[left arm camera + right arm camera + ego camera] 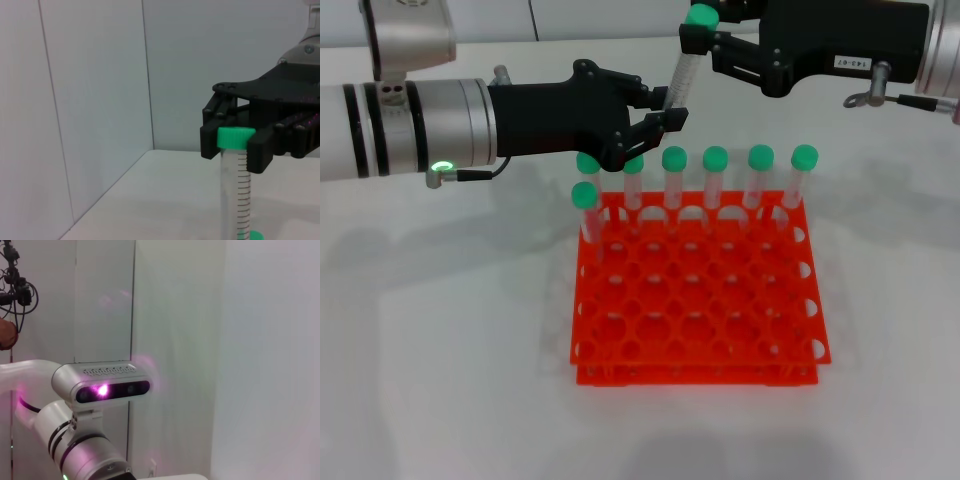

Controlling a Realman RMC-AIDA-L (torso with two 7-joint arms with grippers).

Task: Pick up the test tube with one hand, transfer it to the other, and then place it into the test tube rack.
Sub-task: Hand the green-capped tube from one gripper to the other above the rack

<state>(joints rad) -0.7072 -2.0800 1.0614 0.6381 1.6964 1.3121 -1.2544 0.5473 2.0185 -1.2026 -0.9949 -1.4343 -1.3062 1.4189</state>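
The tube (680, 72) hangs tilted above the rack's (700, 300) far edge, cap up-right; the right hand (705, 38) pinches the cap end, the left hand (655, 125) pinches the lower end.

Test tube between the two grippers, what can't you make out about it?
- test tube lower tip: head view, hidden in the left gripper; left wrist view, cut off by the picture's edge.
- Cap: partly covered by the right gripper, both views.
- Contents: too small to tell.
- Right wrist view: no tube, only the left arm.
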